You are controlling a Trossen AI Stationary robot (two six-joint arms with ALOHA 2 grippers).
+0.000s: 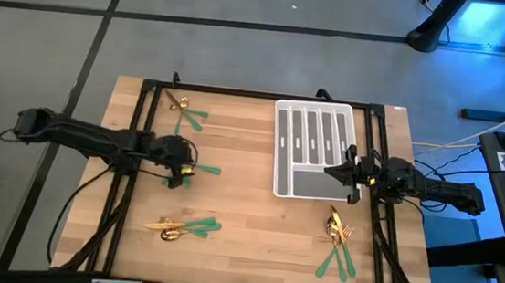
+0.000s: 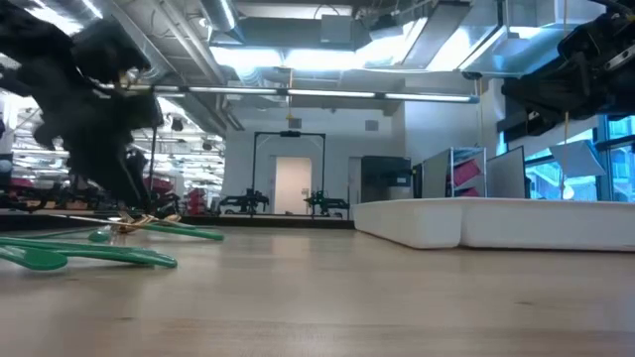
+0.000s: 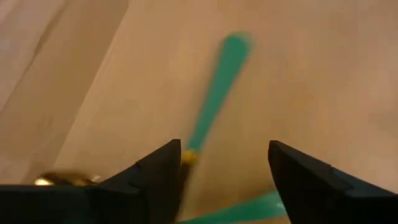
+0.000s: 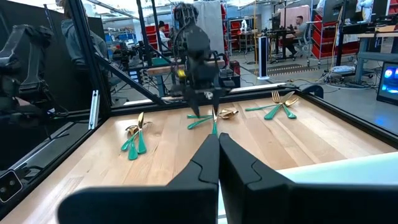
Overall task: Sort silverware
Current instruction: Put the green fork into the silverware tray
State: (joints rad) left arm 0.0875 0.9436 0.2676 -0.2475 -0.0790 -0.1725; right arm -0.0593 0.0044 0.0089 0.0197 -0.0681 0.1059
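Observation:
The silverware, with gold heads and green handles, lies flat on the wooden table in several small clusters: far left (image 1: 186,110), mid left (image 1: 202,168), near left (image 1: 185,227) and near right (image 1: 340,245). My left gripper (image 1: 180,168) slants down over the mid-left cluster and is open. In the left wrist view its fingers (image 3: 158,180) stand on either side of one green handle (image 3: 217,93); I cannot tell whether they touch it. My right gripper (image 1: 346,174) is shut, holds nothing and hovers level at the right edge of the grey-white slotted tray (image 1: 288,177).
The tray's slots (image 1: 313,133) run toward the far edge, with a wider compartment on the near side. A black frame (image 1: 238,93) rims the table. Bare wood (image 1: 254,224) lies between the near clusters. In the low view the tray (image 2: 496,223) stands at the right.

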